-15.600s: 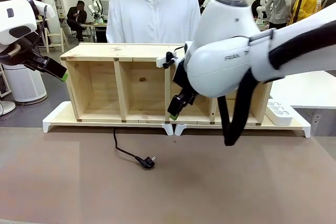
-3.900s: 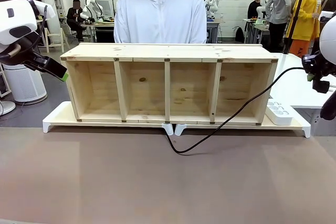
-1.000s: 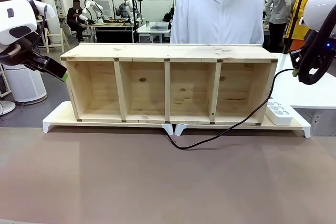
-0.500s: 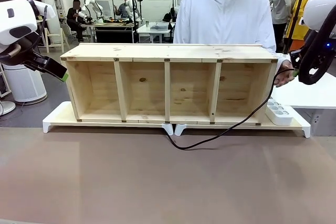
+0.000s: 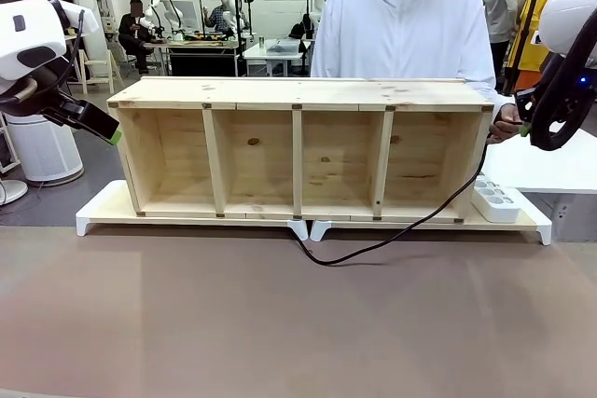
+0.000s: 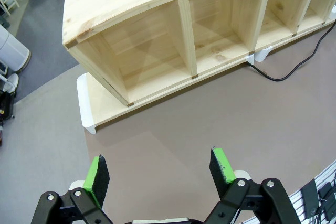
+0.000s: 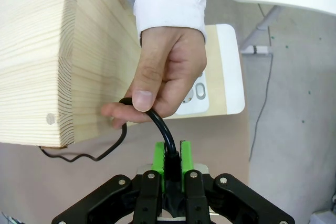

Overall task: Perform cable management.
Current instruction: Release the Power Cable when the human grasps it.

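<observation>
Right gripper [image 7: 171, 156]: jaws closed on the cable [image 7: 160, 127], which runs straight up between the green pads [image 7: 158, 157]; in the front view it hangs at the right edge, level with the top of the shelf.
Person's hand [image 7: 161, 72]: pinches the same cable just above the pads, thumb on top of the cord, fingers curled under; white sleeve [image 7: 168, 1] behind it. Hand and gripper are close but apart.
Cable, near end: loops off from the hand, down past the end face of the wooden shelf [image 7: 58, 51].
Cable, table run [image 5: 392, 235]: lies in a shallow curve on the brown tabletop [image 5: 280, 323] from the gap in the white base [image 5: 103, 207] under the shelf's middle, then rises along the shelf's right end toward the hand [image 5: 505, 125].
Left gripper [image 6: 160, 170]: jaws wide apart, nothing between the green pads; it hovers above bare tabletop, well apart from the cable, near the shelf's left end.
Power strip [image 5: 495, 199]: white, on the base just right of the shelf.
Person [image 5: 403, 20]: stands behind the shelf, right of centre, in a white hooded top.
</observation>
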`<state>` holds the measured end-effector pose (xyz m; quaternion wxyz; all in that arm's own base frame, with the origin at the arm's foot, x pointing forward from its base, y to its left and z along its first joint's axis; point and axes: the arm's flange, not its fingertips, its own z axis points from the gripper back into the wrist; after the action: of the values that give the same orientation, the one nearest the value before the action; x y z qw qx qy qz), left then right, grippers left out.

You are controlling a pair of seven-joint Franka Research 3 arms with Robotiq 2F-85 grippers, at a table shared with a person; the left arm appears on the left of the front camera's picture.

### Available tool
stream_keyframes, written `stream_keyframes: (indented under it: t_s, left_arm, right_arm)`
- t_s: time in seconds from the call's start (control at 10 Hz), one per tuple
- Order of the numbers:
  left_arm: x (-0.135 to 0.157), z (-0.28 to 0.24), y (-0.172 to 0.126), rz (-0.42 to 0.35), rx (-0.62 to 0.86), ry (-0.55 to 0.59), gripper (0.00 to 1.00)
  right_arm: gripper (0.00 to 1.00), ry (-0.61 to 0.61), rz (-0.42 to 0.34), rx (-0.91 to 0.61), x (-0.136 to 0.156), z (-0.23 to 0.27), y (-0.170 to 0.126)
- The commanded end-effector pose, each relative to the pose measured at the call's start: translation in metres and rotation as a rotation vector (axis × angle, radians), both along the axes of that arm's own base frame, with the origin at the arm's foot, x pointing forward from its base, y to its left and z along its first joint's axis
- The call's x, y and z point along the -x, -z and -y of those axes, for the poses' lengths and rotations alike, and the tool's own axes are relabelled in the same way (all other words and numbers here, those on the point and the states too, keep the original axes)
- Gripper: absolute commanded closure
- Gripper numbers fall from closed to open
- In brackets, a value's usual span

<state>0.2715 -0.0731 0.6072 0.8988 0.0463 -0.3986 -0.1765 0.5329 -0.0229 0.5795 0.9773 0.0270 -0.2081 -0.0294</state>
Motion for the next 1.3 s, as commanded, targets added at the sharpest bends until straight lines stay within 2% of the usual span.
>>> stream_keyframes:
  t_s: [0.0, 0.2, 0.3, 0.4, 0.5, 0.6, 0.7, 0.8, 0.9, 1.0, 1.1, 1.2]
  left_arm:
    - [-0.0017, -0.0001, -0.0004, 0.011, -0.009, 0.002, 0.0]
    - [-0.0017, -0.0001, -0.0004, 0.011, -0.009, 0.002, 0.0]
    - [-0.0017, -0.0001, -0.0004, 0.011, -0.009, 0.002, 0.0]
    - [-0.0017, -0.0001, -0.0004, 0.011, -0.009, 0.002, 0.0]
    - [-0.0017, -0.0001, -0.0004, 0.011, -0.009, 0.002, 0.0]
    - [-0.0017, -0.0001, -0.0004, 0.011, -0.009, 0.002, 0.0]
    - [-0.0017, -0.0001, -0.0004, 0.011, -0.009, 0.002, 0.0]
    - [-0.0017, -0.0001, -0.0004, 0.011, -0.009, 0.002, 0.0]
    - [-0.0017, -0.0001, -0.0004, 0.011, -0.009, 0.002, 0.0]
    - [-0.0017, -0.0001, -0.0004, 0.011, -0.009, 0.002, 0.0]
    - [-0.0017, -0.0001, -0.0004, 0.011, -0.009, 0.002, 0.0]
    - [-0.0017, -0.0001, -0.0004, 0.011, -0.009, 0.002, 0.0]
  right_arm:
    - [0.85, 0.0, 0.001, -0.001, -0.0001, -0.0004, 0.0001]
    - [0.85, 0.0, 0.001, -0.001, -0.0001, -0.0004, 0.0001]
    - [0.66, 0.0, 0.0, 0.0, 0.0, 0.0, 0.0]
    - [0.65, 0.009, -0.007, 0.005, -0.0011, 0.0004, -0.0008]
    - [0.46, 0.008, -0.012, 0.012, -0.0005, 0.0003, -0.0006]
    - [0.61, 0.003, -0.016, 0.018, 0.0002, 0.0, -0.0003]
    - [0.26, 0.004, -0.017, 0.019, 0.0, 0.0002, -0.0005]
    - [0.41, 0.005, -0.016, 0.019, -0.0004, 0.0005, -0.0012]
    - [0.06, 0.003, -0.021, 0.019, -0.0005, 0.0004, -0.001]
    - [0.22, 0.001, -0.024, 0.021, -0.0001, -0.0001, -0.0008]
    - [0.0, 0.002, 0.043, 0.043, 0.0014, -0.0011, -0.0009]
    - [0.0, -0.001, -0.009, 0.005, 0.0006, 0.0004, 0.0011]
